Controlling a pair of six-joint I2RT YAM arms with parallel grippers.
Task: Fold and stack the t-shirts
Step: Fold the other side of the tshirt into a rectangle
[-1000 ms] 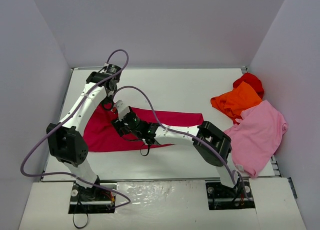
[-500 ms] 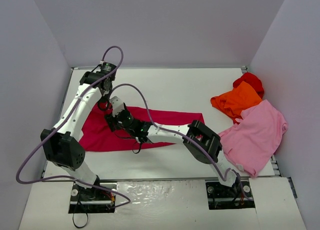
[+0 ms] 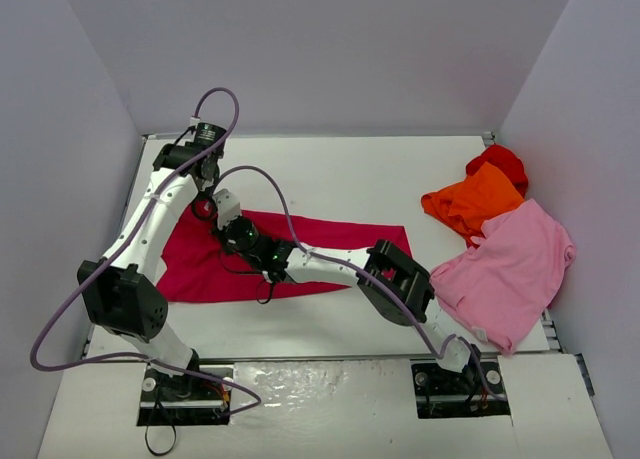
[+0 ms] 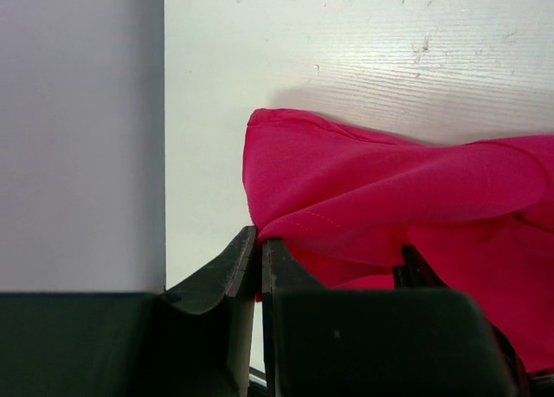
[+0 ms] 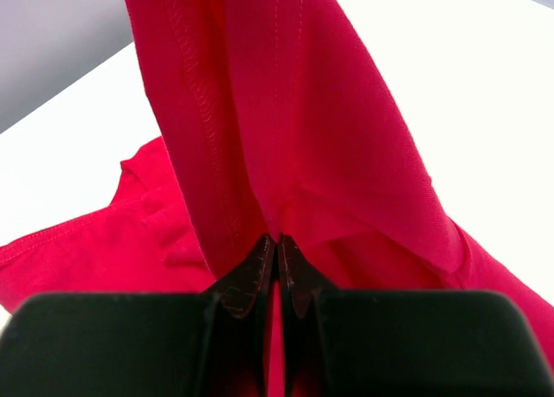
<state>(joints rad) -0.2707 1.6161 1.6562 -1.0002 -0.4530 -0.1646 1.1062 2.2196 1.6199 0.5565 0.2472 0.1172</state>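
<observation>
On the left half of the white tabletop [image 3: 380,174] lies a crimson-magenta soft cloth t-shirt [image 3: 330,244], long axis left-right. At its left end the left tool [image 4: 260,252] is pressed together, pinching the edge. Just beside it the right tool [image 5: 278,246] pinches a raised fold. The orange cloth shirt [image 3: 475,204], bright red cloth shirt [image 3: 502,164] and light pink cloth shirt [image 3: 515,264] are heaped far right, well apart.

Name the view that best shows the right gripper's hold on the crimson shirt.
Right wrist: the right gripper pinches a raised fold of the shirt. Top view shows it small, among the arms. Left wrist shows only the left gripper and cloth.
</observation>
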